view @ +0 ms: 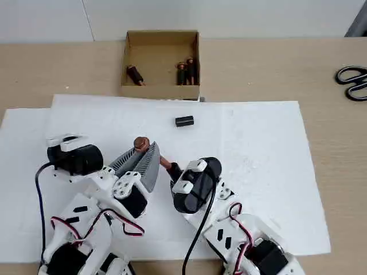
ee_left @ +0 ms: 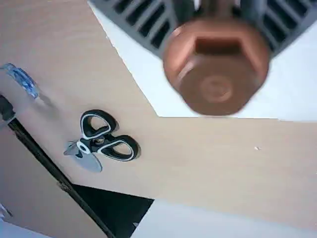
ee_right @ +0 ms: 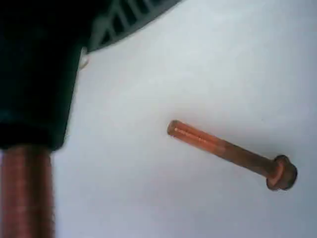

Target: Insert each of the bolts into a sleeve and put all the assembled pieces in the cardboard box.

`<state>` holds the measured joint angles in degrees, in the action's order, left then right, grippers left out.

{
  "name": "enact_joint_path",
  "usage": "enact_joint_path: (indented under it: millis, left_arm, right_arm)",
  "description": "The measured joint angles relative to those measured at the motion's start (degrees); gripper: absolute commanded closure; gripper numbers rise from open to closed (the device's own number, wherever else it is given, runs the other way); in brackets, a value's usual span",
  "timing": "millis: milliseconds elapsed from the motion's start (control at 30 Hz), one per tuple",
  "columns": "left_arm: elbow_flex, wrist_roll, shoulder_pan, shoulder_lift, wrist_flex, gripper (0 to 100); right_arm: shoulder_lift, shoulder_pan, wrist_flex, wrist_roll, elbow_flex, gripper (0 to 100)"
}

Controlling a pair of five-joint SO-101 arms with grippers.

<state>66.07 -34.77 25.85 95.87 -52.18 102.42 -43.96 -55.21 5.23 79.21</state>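
Your left gripper has its grey slotted fingers closed on either side of a copper bolt. The bolt's flanged hex head faces the camera, close up. Behind the bolt lies the white paper, one corner of it ending just past the head. Farther out from the tool you see the bare wooden table, with black-handled scissors lying flat on it, well apart from the gripper. A small blue object, too blurred to identify, lies apart from the scissors.

White and black arms, grey slotted end effector, red-black cables
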Motion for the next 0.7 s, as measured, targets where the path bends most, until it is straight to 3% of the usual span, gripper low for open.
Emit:
enact_joint_path:
  millis: [433, 700]
  left_arm:
    - [-0.79, -0.26, 4.04, 0.70, -6.42, 99]
    - [-1.32, 2.02, 4.13, 0.70, -8.70, 99]
  right_arm:
    - [-0.09, 0.00, 0.00, 0.53, 0.09, 99.5]
    - [-0.18, 0.18, -0.09, 10.29, 0.18, 99.5]
